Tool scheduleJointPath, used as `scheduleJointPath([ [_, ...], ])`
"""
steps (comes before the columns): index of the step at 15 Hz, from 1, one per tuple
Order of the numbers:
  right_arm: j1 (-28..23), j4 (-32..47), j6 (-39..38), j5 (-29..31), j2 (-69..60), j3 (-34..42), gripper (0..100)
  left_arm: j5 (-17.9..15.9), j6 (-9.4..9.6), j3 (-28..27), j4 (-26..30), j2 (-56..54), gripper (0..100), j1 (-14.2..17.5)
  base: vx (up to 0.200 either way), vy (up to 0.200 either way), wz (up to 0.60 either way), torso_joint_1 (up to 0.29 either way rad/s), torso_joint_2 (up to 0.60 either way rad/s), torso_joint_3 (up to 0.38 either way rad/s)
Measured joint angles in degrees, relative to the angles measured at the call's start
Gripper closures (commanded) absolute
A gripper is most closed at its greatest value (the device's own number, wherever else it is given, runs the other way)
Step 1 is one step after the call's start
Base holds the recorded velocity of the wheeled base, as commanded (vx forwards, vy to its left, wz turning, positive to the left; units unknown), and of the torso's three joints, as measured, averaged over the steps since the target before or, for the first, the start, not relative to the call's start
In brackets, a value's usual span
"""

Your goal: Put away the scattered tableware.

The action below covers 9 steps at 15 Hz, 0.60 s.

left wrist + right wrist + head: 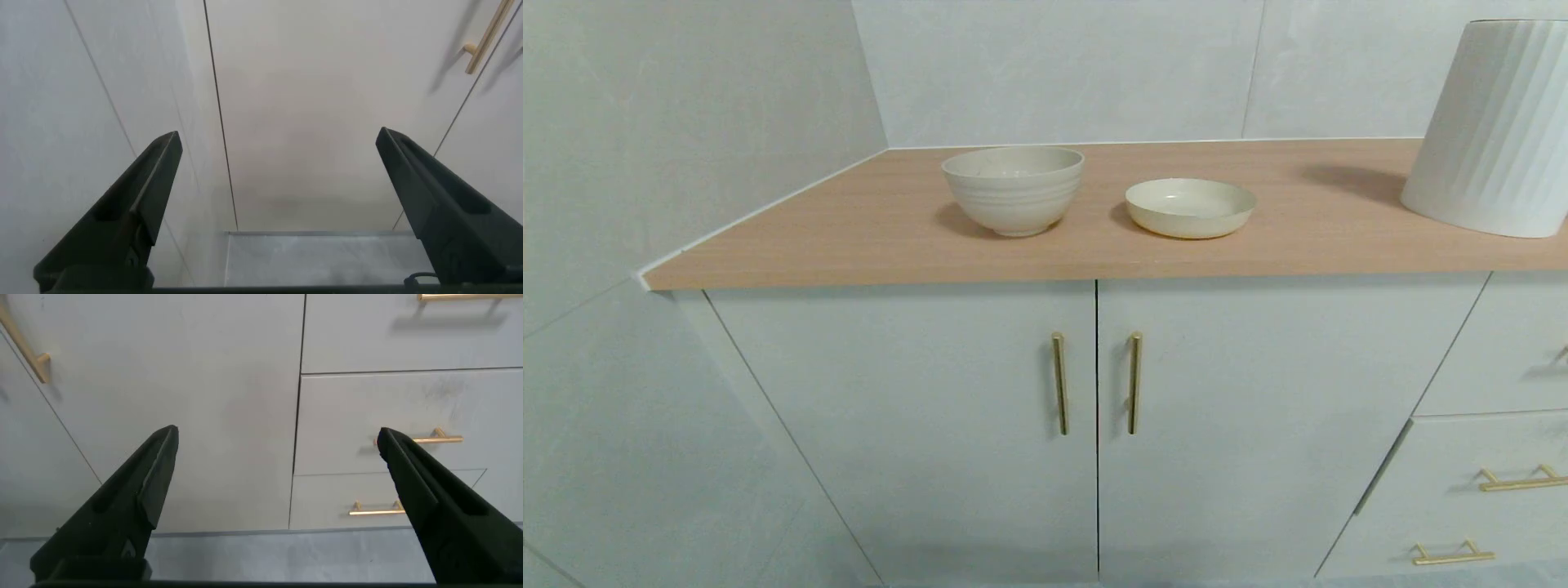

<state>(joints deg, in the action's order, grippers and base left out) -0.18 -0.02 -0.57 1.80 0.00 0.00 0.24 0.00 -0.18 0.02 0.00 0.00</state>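
Basically nothing's put away yet. The bowl (1013,188) and the shallow dish (1190,207) both sit out on the surface (849,237), with the dish at the bowl's 3 o'clock, near but not touching. The cabinet doors (915,425) below look shut. The left claw (278,137) and right claw (278,433) are spread wide, holding nothing, down by the cabinet fronts. I'd say the whole job's left.

Wooden counter (849,237) is carrying a deep bowl (1013,189) toward its left, a shallow dish (1190,207) sitting near it, and a ribbed white container (1494,131) standing well apart at right.
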Motion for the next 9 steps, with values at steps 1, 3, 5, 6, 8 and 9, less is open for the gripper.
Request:
scheduleJointPath([
  [1,0.0,0.02,0.09,-0.02,0.0,0.0,0,-0.02,0.0,0.0,0.0,0.0,0,0.0,0.0,0.0,0.0,0.0,0.0,0.0],
  [3,0.0,0.02,1.17,-0.26,0.0,-0.07,0,-0.02,0.0,0.0,0.0,0.0,0,0.0,0.0,0.0,0.0,0.0,0.0,0.0],
  [5,0.16,0.82,1.41,-1.6,0.33,-3.46,0,-0.02,0.0,0.0,0.0,0.0,0,0.0,0.0,0.0,0.0,0.0,0.0,0.0],
  [6,0.51,0.82,1.04,-3.28,1.07,-7.08,0,-0.02,0.0,0.0,0.02,0.0,0,0.0,0.0,0.0,0.0,0.0,0.0,0.0],
  [8,1.11,1.28,0.57,-7.17,5.73,-12.92,0,-0.02,0.0,0.0,0.0,0.0,0,0.0,0.0,0.0,0.0,0.0,0.0,0.0],
  [9,1.33,1.41,0.48,-8.72,9.58,-15.43,0,0.0,0.0,0.0,0.0,0.0,0,0.0,0.0,0.0,0.0,0.0,0.0,0.0],
])
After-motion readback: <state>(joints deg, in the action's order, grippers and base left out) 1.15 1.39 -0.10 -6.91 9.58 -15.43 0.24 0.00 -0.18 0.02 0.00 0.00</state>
